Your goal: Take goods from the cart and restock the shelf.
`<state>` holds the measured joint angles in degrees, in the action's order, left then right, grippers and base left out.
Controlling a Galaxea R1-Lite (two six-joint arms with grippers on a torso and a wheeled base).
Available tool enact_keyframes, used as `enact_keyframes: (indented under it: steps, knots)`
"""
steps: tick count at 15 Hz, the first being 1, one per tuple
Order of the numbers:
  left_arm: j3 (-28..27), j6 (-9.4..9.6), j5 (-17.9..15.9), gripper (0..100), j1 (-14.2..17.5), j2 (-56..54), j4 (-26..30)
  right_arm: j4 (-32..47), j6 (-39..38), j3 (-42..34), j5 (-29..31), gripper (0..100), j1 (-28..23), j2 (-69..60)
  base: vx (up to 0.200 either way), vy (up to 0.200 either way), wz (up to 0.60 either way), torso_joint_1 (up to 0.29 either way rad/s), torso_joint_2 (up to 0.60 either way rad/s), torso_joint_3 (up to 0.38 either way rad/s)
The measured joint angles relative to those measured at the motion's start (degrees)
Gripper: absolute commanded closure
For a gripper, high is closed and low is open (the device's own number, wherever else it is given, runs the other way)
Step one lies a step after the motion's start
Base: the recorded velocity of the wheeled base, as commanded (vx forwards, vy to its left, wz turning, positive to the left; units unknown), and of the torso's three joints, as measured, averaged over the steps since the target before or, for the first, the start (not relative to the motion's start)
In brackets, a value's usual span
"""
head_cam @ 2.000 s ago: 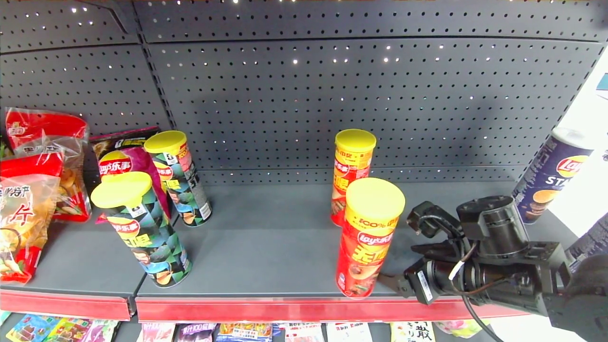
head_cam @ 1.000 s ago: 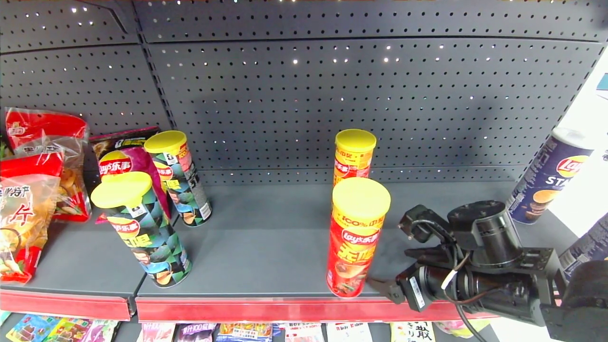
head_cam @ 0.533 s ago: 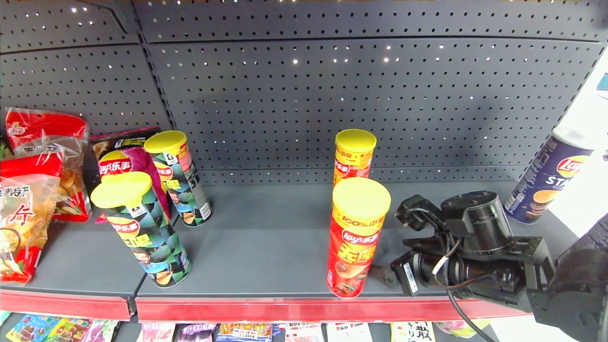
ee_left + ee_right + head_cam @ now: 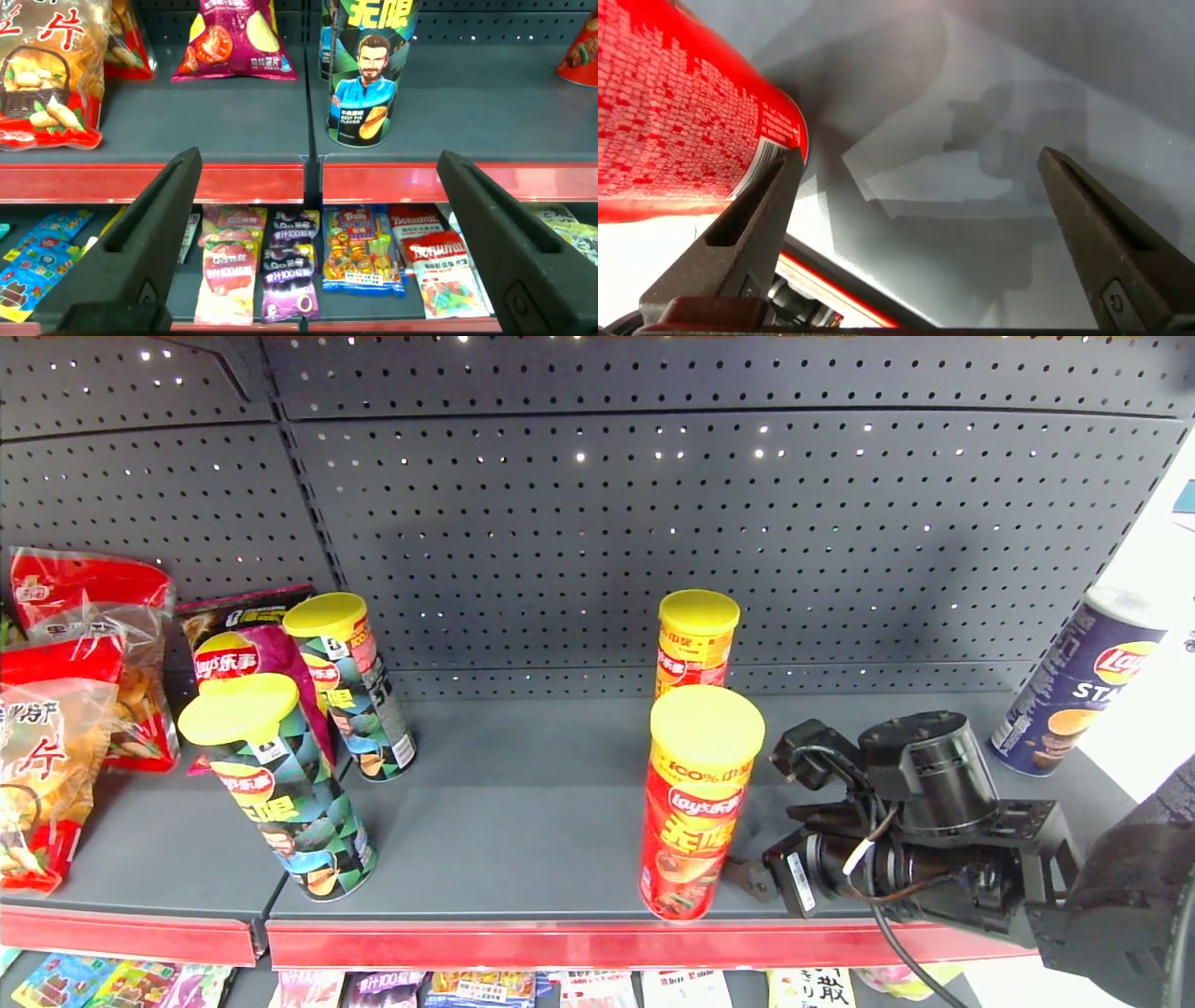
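Observation:
A red crisp can (image 4: 700, 803) with a yellow lid stands upright near the front edge of the grey shelf (image 4: 523, 821), with a second red can (image 4: 695, 639) behind it. My right gripper (image 4: 747, 879) sits low on the shelf just right of the front can's base. In the right wrist view the right gripper (image 4: 917, 157) is open; the red can (image 4: 682, 121) lies against the outside of one fingertip (image 4: 775, 187), and bare shelf shows between the fingers. My left gripper (image 4: 320, 159) is open, held in front of the shelf edge facing a green can (image 4: 366, 84).
Two green cans (image 4: 280, 784) (image 4: 350, 681) and several snack bags (image 4: 56, 709) fill the shelf's left part. A dark blue can (image 4: 1074, 681) stands at the far right. Bare shelf lies between the green and red cans. Candy packs (image 4: 290, 271) hang below the red edge strip (image 4: 579, 943).
The front red can has shifted a little to the left. My right gripper and wrist have followed it leftwards along the shelf.

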<state>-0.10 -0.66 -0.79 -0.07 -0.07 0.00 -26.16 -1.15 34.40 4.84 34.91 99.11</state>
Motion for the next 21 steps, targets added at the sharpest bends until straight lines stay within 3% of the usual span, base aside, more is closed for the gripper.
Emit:
enact_keyframes:
  steps: [15, 21]
  knots:
    - [0.0, 0.0, 0.0, 0, 0.0, 0.0, 0.0, 0.0, -0.1, 1.3, -0.1, 0, 0.2, 1.3, 0.0, 0.0, 0.0, 0.0, 0.0, 0.0]
    - [0.0, -0.02, 0.0, 0, 0.0, 0.0, 0.0, 0.0, 0.0, -1.5, 0.0, 0, -2.5, -3.0, 0.0, 0.0, 0.0, 0.0, 0.0, 0.0]
